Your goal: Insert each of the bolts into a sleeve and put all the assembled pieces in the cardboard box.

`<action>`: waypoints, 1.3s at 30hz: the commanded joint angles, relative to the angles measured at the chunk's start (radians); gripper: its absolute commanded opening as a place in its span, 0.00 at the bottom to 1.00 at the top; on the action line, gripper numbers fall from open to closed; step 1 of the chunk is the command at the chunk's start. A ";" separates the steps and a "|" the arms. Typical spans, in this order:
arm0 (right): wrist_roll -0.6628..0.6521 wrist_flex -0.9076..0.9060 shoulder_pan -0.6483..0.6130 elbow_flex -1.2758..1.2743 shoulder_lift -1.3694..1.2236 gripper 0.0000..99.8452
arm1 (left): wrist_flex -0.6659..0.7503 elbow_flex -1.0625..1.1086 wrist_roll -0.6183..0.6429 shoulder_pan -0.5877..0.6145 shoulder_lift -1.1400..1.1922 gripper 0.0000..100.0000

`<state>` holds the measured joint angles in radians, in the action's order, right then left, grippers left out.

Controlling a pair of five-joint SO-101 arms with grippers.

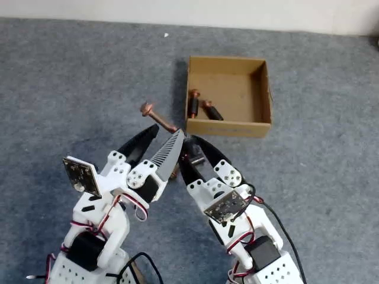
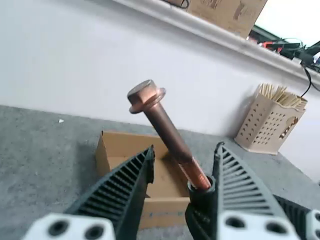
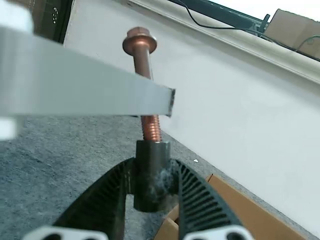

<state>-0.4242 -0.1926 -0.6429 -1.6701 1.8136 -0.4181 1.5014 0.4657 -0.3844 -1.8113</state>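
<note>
Bolt (image 2: pixel 162 120) sits tilted, its threaded tip in the black sleeve (image 3: pixel 150 152), which my right gripper (image 3: pixel 152 170) clamps. My left gripper (image 2: pixel 184 150) has its fingers apart on either side of the shank. Just beyond, toward the carpet's (image 1: pixel 59 71) far edge, the cardboard box (image 1: pixel 228 127) holds two assembled pieces (image 1: pixel 193 103).

No legible text, number or sign anywhere. Cardboard box (image 2: pixel 120 147): faint blue print on front wall, too blurred to read. Second carton (image 2: pixel 226 10) on ledge (image 2: pixel 165 15) behind: dark printed marks, partly cut off, unreadable.
</note>
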 commanded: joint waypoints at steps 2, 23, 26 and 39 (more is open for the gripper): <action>-0.005 0.024 -0.013 -0.119 0.024 0.01 | 0.121 0.019 0.011 0.045 -0.010 0.20; -0.006 -0.019 -0.064 -0.119 0.024 0.01 | 0.135 0.021 0.054 0.044 -0.010 0.20; -0.006 -0.018 -0.059 -0.119 0.024 0.01 | 0.135 0.030 0.054 0.045 -0.010 0.20; -0.006 -0.015 -0.064 -0.116 0.025 0.01 | 0.137 0.047 0.060 0.120 -0.010 0.20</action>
<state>-0.4242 -0.2171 -0.6905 -1.6701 1.8136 -0.3122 1.5627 0.5163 -0.2754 -1.8113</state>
